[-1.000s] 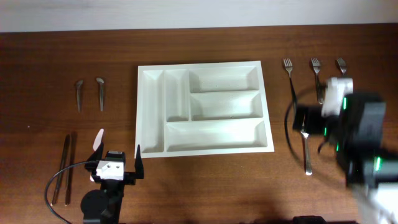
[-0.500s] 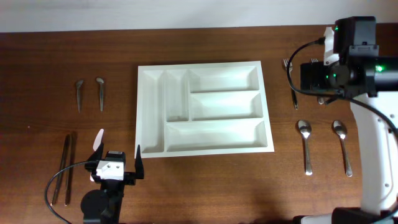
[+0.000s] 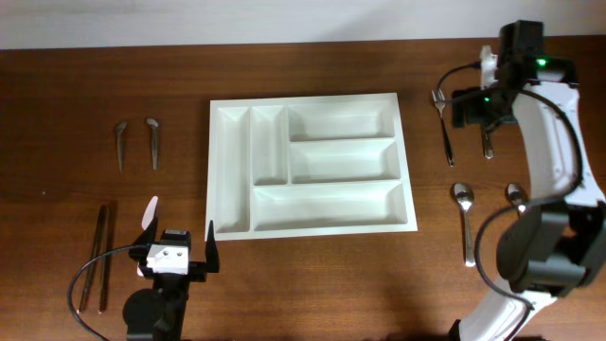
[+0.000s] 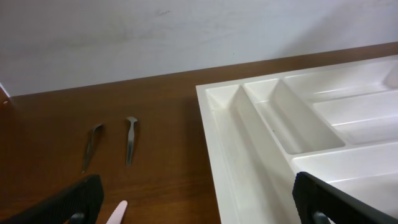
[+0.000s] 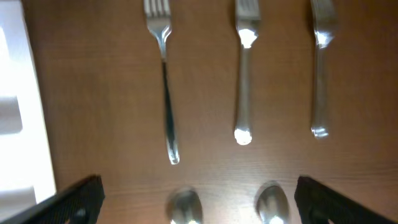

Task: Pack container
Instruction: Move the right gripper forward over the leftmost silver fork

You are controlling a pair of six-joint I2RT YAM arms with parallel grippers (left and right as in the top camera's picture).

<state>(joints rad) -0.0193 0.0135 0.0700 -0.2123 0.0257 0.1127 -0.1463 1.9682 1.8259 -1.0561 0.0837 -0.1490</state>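
Left pincer (image 3: 180, 227) and right pincer (image 3: 471, 106) both spread apart; container (image 3: 216, 170) mid-tabletop (image 3: 76, 85).
The left pincer sits at the near edge toward the left corner, gripping nothing. The white container lies flat at the middle, long sides along the near and far edges. By the far right corner the right pincer hangs above three forks (image 5: 163, 81).

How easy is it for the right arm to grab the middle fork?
Yes, probably easy: the middle fork lies flat on the table, touching nothing else, nothing covering it, and the right pincer hangs open above it.
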